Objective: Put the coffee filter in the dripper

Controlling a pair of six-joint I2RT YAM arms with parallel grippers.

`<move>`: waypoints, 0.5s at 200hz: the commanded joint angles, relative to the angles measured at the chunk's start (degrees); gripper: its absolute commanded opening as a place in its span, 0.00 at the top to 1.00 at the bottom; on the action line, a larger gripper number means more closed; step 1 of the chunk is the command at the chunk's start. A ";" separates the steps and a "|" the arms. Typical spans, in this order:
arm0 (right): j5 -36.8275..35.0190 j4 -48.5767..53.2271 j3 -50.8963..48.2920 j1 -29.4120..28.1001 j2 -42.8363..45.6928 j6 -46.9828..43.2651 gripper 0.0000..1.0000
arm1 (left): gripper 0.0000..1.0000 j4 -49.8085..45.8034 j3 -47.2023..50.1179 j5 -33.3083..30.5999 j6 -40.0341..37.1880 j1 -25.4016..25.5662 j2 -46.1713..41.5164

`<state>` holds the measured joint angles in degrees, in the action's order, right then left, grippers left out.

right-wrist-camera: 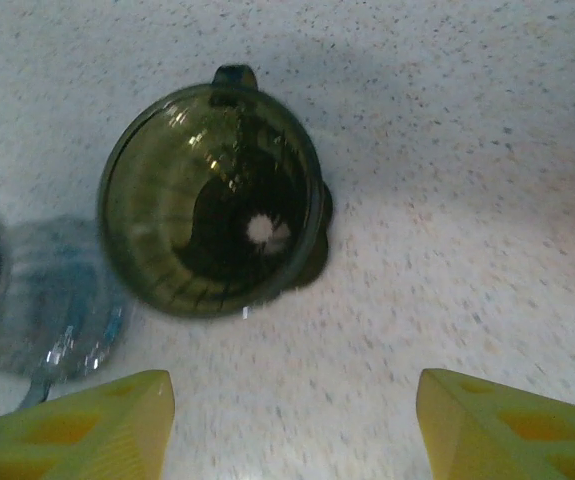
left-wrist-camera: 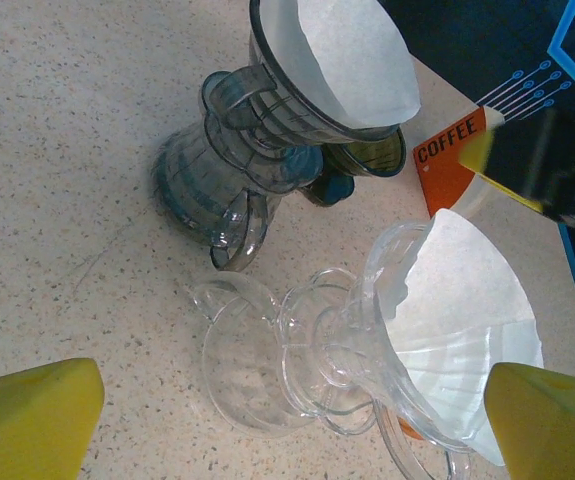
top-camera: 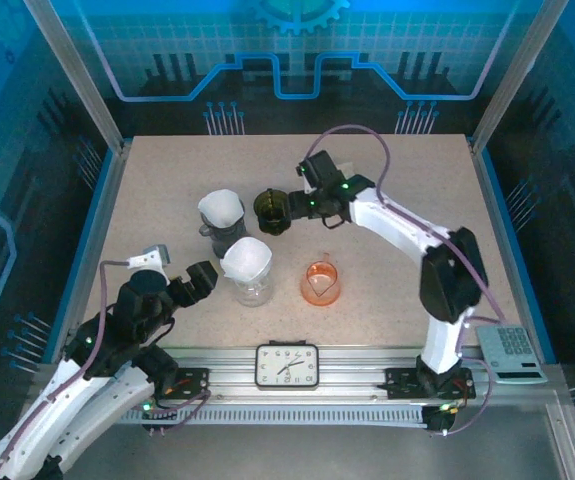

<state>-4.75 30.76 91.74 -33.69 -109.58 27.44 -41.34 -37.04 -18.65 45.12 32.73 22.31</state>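
Note:
An olive green dripper [right-wrist-camera: 212, 200] stands upright on the table with nothing inside it; it is also a little behind and left of the table's middle [top-camera: 272, 210]. My right gripper [right-wrist-camera: 295, 425] hangs open just beside it, fingers apart over bare table [top-camera: 305, 203]. A white coffee filter [top-camera: 221, 207] sits in a dark grey dripper [left-wrist-camera: 237, 150]. Another white filter [left-wrist-camera: 467, 310] sits in a clear glass dripper [top-camera: 249, 285] on a clear cup. My left gripper [left-wrist-camera: 292, 420] is open and empty, close to the clear dripper's left side [top-camera: 205, 278].
An orange glass cup [top-camera: 320, 283] stands right of the clear one. An orange coffee box [left-wrist-camera: 447, 160] shows behind the drippers. A clock [top-camera: 287, 365] lies on the front rail, and a keypad device [top-camera: 512, 352] sits at the right edge.

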 commanded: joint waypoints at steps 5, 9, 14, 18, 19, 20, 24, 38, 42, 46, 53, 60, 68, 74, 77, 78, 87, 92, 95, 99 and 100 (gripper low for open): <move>4.84 -0.41 5.57 2.05 -7.11 6.71 0.35 | 0.01 -1.35 -0.05 -0.31 0.58 -0.40 -1.44; 5.07 -0.64 6.01 2.26 -7.91 7.43 0.35 | 0.01 -1.38 -0.01 -0.33 0.62 -0.39 -1.47; 5.38 -1.31 6.30 2.52 -8.65 8.29 0.35 | 0.01 -1.45 -0.05 -0.33 0.62 -0.45 -1.58; 5.74 -1.90 6.42 2.65 -9.16 8.90 0.35 | 0.01 -1.46 -0.01 -0.33 0.59 -0.41 -1.60; 5.86 -2.09 6.42 2.70 -9.25 9.06 0.35 | 0.01 -1.46 -0.03 -0.33 0.59 -0.44 -1.58; 5.92 -2.23 6.43 2.73 -9.29 9.22 0.35 | 0.01 -1.50 -0.04 -0.33 0.63 -0.41 -1.62; 6.14 -2.86 6.43 2.88 -9.69 9.76 0.36 | 0.01 -1.51 -0.05 -0.33 0.54 -0.43 -1.73; 7.27 -5.24 6.00 3.26 -10.68 11.52 0.36 | 0.01 -1.55 -0.01 -0.29 0.56 -0.46 -1.74; 7.64 -5.75 5.91 3.32 -10.90 11.89 0.36 | 0.01 -1.56 0.03 -0.32 0.58 -0.40 -1.69; 8.00 -6.30 5.83 3.41 -11.20 12.36 0.36 | 0.01 -1.55 0.03 -0.32 0.62 -0.40 -1.74; 8.75 -6.90 5.77 3.54 -11.71 13.10 0.37 | 0.01 -1.51 0.12 -0.33 0.65 -0.39 -1.74; 9.26 -7.24 5.86 3.63 -12.24 13.62 0.38 | 0.01 -1.46 0.20 -0.32 0.67 -0.45 -1.74; 9.71 -7.49 6.00 3.63 -12.77 14.02 0.38 | 0.01 -1.46 0.30 -0.22 0.69 -0.46 -1.80; 10.02 -7.63 6.07 3.63 -13.16 14.11 0.39 | 0.01 -1.38 0.36 -0.31 0.75 -0.45 -1.83; 10.09 -7.72 6.08 3.66 -13.33 14.20 0.40 | 0.01 -1.37 0.38 -0.26 0.71 -0.47 -1.83; 10.10 -7.73 6.08 3.64 -13.35 14.26 0.40 | 0.01 -1.37 0.43 -0.25 0.73 -0.43 -1.83; 10.50 -7.76 6.29 3.74 -14.02 14.57 0.42 | 0.01 -1.37 0.47 -0.24 0.73 -0.42 -1.87; 10.68 -7.73 6.38 3.72 -14.35 14.73 0.44 | 0.01 -1.39 0.62 -0.28 0.67 -0.39 -1.94; 10.77 -7.72 6.35 3.72 -14.53 14.90 0.45 | 0.01 -1.37 0.57 -0.32 0.69 -0.43 -1.93; 10.93 -7.80 6.42 3.72 -14.73 15.09 0.46 | 0.01 -1.44 0.61 -0.32 0.68 -0.41 -2.02; 11.00 -7.81 6.43 3.72 -14.76 15.14 0.46 | 0.01 -1.41 0.63 -0.33 0.72 -0.40 -2.05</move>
<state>3.66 24.38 96.55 -30.55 -122.06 39.77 -42.00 -36.97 -18.65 45.15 32.73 21.26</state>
